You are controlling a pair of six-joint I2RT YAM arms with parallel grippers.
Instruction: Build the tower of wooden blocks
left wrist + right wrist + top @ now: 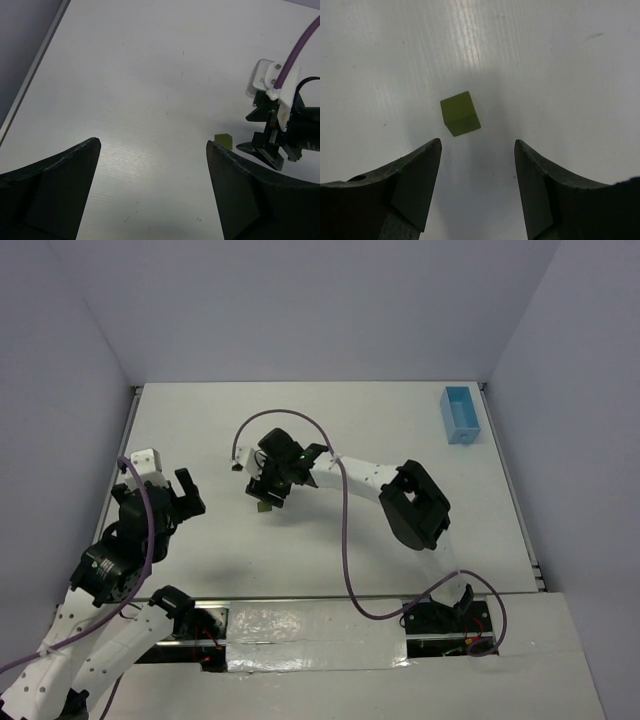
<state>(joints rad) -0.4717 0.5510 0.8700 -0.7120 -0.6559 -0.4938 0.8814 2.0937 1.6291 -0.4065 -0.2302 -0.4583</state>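
One olive green wood block [460, 114] lies on the white table, just ahead of my right gripper [477, 150] and nearer its left finger. That gripper is open, empty and hovers low over the block. In the top view the block [262, 507] sits at the tip of the right gripper [266, 490], left of the table's middle. My left gripper [189, 493] is open and empty, left of the block. In the left wrist view the block [223, 140] shows by the right finger [235, 185], with the right gripper [272, 150] behind it. No other blocks and no tower are in view.
A light blue rectangular box [461, 415] stands at the far right corner of the table [380, 420]. A purple cable [345, 530] loops from the right arm back to its base. Grey walls enclose the table on three sides.
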